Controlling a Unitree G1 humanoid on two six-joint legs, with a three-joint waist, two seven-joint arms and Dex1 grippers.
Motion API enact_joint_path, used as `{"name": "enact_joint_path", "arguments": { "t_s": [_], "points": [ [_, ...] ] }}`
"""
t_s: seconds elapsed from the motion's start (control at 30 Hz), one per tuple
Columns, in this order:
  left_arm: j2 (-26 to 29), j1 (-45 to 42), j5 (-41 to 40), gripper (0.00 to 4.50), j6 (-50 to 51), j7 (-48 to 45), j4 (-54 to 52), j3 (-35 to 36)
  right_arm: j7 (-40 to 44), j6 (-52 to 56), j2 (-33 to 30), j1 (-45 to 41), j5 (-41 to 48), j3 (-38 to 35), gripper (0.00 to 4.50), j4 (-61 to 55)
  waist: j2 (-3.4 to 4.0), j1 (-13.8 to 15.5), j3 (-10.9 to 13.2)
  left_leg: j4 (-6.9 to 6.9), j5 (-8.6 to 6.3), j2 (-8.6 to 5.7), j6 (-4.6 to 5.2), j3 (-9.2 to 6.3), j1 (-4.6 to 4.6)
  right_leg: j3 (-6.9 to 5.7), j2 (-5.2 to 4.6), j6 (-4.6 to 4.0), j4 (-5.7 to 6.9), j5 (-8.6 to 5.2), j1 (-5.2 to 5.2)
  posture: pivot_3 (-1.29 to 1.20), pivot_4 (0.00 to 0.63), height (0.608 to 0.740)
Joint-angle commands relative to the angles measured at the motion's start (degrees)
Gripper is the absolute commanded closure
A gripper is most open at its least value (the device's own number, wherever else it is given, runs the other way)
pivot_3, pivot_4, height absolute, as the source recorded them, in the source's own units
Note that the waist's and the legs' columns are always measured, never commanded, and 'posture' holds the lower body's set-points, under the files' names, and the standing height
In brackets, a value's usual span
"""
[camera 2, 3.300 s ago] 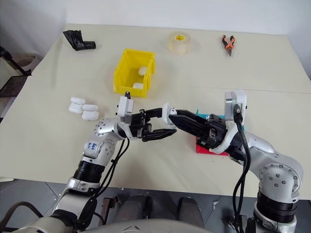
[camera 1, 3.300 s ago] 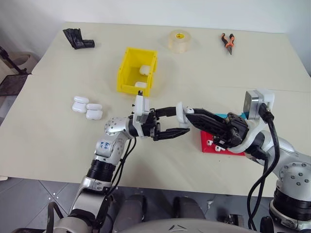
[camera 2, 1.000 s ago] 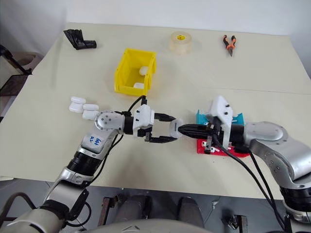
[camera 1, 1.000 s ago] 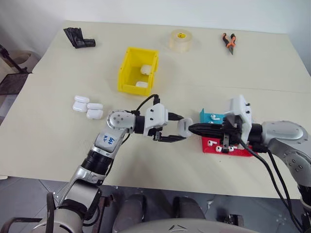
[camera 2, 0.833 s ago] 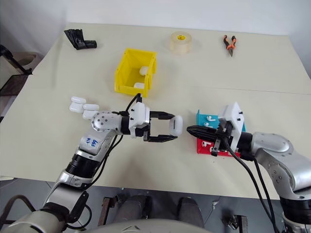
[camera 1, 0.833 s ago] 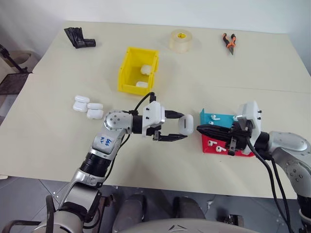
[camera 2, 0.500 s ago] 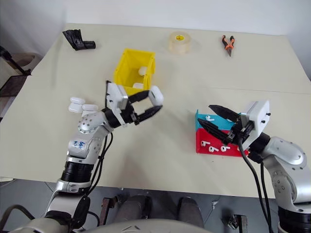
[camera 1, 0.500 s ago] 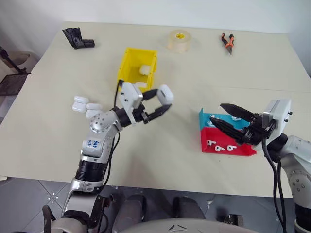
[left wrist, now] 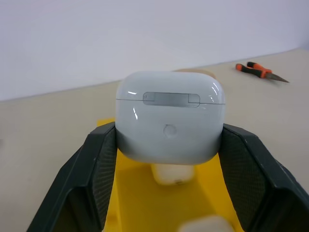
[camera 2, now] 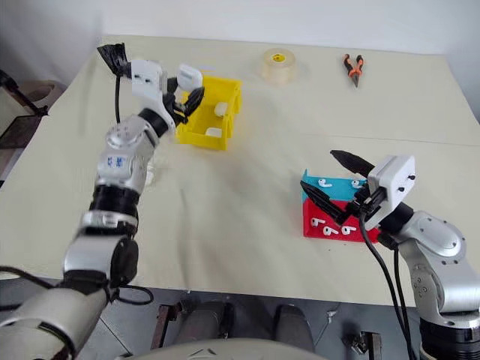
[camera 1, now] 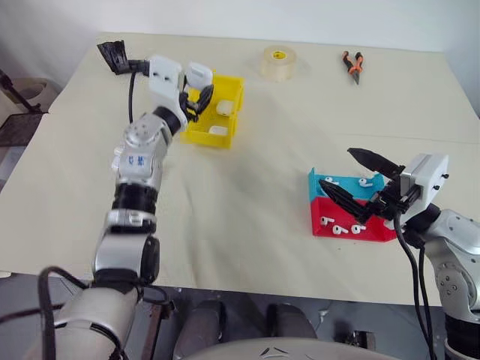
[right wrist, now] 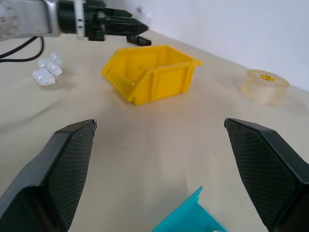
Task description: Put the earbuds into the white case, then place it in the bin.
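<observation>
The glossy, light, rigid case (left wrist: 170, 118) is pinched by its flanks in the left claw (camera 1: 196, 91) above the bin (camera 1: 225, 112); slipping seems likely. The right claw (camera 1: 352, 182) is spread, empty.

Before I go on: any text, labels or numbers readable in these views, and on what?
No text can be read.
Tape roll: yellow core label with dark print, too small to read.
Left forearm: blue marks, blurred, unreadable.
White case in the left gripper: no print seen.

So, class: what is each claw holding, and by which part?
Left claw grips the white case by its two sides, lid shut, above the bin. Right claw holds nothing.
</observation>
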Motion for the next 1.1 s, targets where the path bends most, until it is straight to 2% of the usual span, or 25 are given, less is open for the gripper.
{"name": "enact_joint_path", "arguments": {
  "t_s": [0.03,0.07,0.1,0.23,0.33,0.5,0.6,0.73,0.9,1.1],
  "points": [
    [0.4,-3.4,0.6,1.73,-3.2,-1.0,8.6,0.3,-0.7,-0.6,0.2,-0.7,0.6,-0.5,0.05,-1.5,0.00,-0.1,0.0,-0.05,0.00,0.00,0.00,0.01,0.00,-0.04,-0.01,0.01,0.00,0.00,-0.05,0.00,0.150,0.740],
    [0.3,-4.0,0.4,1.73,-3.5,-1.7,10.2,0.4,-0.9,-0.6,0.3,-0.7,0.6,-0.4,0.05,-1.6,-0.01,-0.2,0.0,-0.10,0.00,-0.02,0.00,0.02,-0.01,-0.06,-0.02,0.01,0.03,0.01,-0.10,0.00,0.150,0.740],
    [0.3,-4.5,0.2,1.01,-3.8,-2.4,11.4,0.5,-1.1,-0.7,0.4,-0.7,0.6,-0.4,0.00,-1.8,-0.02,-0.2,0.0,-0.14,0.00,-0.02,0.00,0.04,-0.01,-0.09,-0.04,0.01,0.09,0.01,-0.16,0.00,0.150,0.740],
    [0.2,-4.7,-0.3,0.02,-5.4,-5.6,12.4,0.4,-1.5,-1.0,0.8,-0.4,0.5,-0.3,0.00,-2.0,-0.15,-0.2,0.1,-0.08,0.00,-0.01,0.00,0.12,-0.14,-0.10,-0.09,0.01,0.71,0.01,-0.61,0.00,0.150,0.740],
    [0.6,-2.9,-0.3,0.02,-7.6,-8.5,9.7,0.0,-1.4,-1.2,0.9,-0.1,0.4,-0.4,0.00,-2.0,-0.16,-0.2,0.1,-0.01,0.00,-0.03,0.00,0.16,-0.15,-0.11,-0.14,0.01,0.89,0.01,-0.68,0.00,0.150,0.740],
    [2.9,6.3,-4.3,0.02,-7.7,-22.9,-7.2,-2.0,0.4,-1.5,-0.5,-0.2,0.8,-1.3,0.00,-0.7,-0.15,-0.3,0.1,0.06,0.00,-0.02,0.00,0.18,-0.16,-0.10,-0.16,0.01,0.92,0.01,-0.68,0.00,0.150,0.740],
    [7.1,15.4,-8.8,0.02,-6.3,-34.4,-19.7,-3.4,3.8,-0.4,-3.0,0.0,1.8,-1.9,0.00,0.6,-0.14,-0.8,0.1,0.04,0.00,0.00,0.00,0.18,-0.14,-0.04,-0.16,0.00,0.94,0.00,-0.69,0.00,0.150,0.740],
    [12.7,25.1,-11.9,0.02,-6.5,-43.1,-29.0,-3.5,7.8,0.3,-6.5,0.8,2.8,-3.2,0.00,2.4,-0.13,-1.5,0.1,0.07,0.00,0.05,-0.01,0.16,-0.12,-0.01,-0.14,0.00,0.91,0.00,-0.62,0.00,0.150,0.740],
    [18.7,35.5,-13.1,0.02,-7.9,-48.6,-35.2,-2.3,11.6,0.5,-9.8,3.8,2.7,-5.2,0.00,3.9,-0.12,-1.3,0.1,0.09,0.00,0.06,0.01,0.13,-0.05,0.11,-0.17,-0.01,0.82,0.00,-0.48,0.00,0.150,0.740],
    [20.5,40.2,-13.6,0.02,-7.3,-46.9,-38.3,-0.8,12.2,0.1,-9.9,6.8,2.4,-7.5,0.00,5.4,-0.12,-0.6,0.1,0.09,-0.01,0.05,0.02,-0.02,0.06,0.21,-0.26,-0.02,0.24,-0.01,0.01,0.00,0.150,0.740]
  ]
}}
